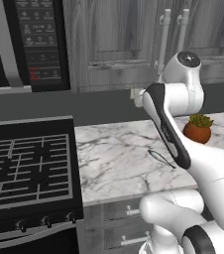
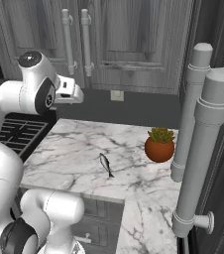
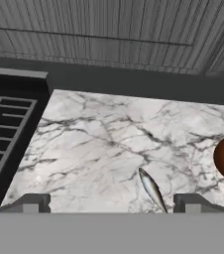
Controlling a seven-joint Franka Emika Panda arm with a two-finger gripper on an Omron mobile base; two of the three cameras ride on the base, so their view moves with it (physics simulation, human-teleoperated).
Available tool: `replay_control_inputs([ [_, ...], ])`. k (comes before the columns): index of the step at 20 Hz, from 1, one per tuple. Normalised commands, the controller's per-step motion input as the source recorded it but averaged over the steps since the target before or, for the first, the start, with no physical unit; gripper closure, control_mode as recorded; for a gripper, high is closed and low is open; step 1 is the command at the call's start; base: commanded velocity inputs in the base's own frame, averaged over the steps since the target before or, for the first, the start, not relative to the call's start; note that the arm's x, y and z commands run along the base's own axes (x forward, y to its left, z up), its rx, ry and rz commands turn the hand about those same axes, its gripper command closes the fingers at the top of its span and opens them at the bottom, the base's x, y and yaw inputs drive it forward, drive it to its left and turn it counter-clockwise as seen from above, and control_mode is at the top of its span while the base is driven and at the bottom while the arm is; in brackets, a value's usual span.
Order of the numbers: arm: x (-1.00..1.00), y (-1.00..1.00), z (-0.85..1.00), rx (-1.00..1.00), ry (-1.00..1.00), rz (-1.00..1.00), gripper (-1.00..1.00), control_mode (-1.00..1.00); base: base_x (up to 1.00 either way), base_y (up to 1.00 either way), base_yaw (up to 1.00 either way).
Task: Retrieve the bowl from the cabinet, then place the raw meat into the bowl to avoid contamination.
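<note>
- Raw meat lies flat near the table's front edge, mid-way along it; likely light, limp, slippery. Pinch across its middle.
- Cabinet doors shut; bowl presumably inside.
- Gripper jaws wide, empty.

Bench: white marble, grey-veined, smooth.
Cabinet: grey wood grain, matt; handles pale, smooth.
Raw meat: silvery, glossy.
Plant pot: orange-brown, smooth.
My arm: glossy white.
</note>
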Motion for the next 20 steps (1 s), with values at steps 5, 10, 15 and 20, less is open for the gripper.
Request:
replay_control_inputs([
  [5, 0.00, 0.00, 0.51, 0.03, -0.13, 0.00, -1.00, -1.00, 0.00, 0.00, 0.00],
  [10, 0.04, 0.00, 0.42, 0.03, -0.10, 0.00, -1.00, -1.00, 0.00, 0.00, 0.00],
  [15, 0.16, 0.00, 0.38, 0.02, -0.07, 0.00, -1.00, -1.00, 0.00, 0.00, 0.00],
  [20, 0.24, 0.00, 0.31, 0.01, -0.03, 0.00, -1.00, -1.00, 0.00, 0.00, 0.00],
])
